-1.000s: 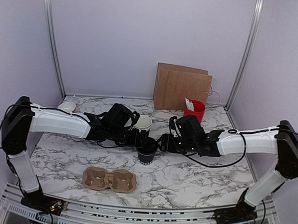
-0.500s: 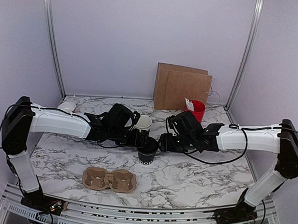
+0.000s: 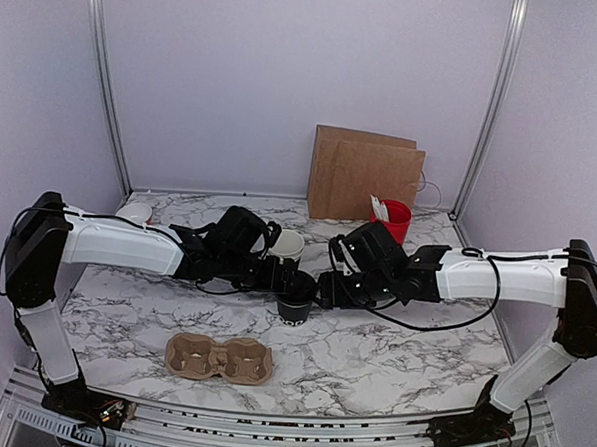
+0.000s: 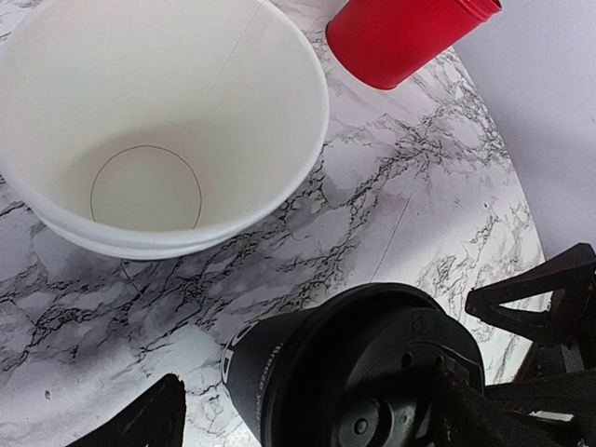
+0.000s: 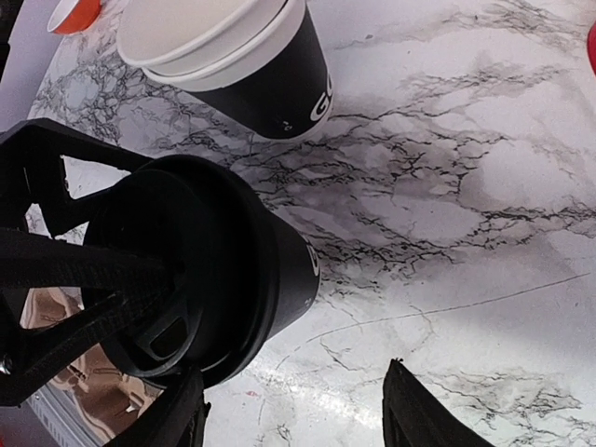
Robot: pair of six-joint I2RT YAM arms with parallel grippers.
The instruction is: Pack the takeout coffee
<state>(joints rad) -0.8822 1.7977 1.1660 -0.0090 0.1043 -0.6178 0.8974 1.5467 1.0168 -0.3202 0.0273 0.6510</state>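
black cup (image 3: pixel 294 308) upright between both grippers
left gripper (image 4: pixel 298 410) straddles it, jaws apart; right gripper (image 5: pixel 298 414), also apart, just beside.

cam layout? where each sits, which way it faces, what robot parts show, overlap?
Top external: high behind the robot, facing the back wall; left arm and right arm show whole, meeting at the lidded black cup.
Left wrist: arm-mounted, looks down at that cup and an open cup; own fingertips at bottom.
Right wrist: arm-mounted, looks down at both cups from the opposite side; own fingertips at bottom.
Shared: all three see both cups.
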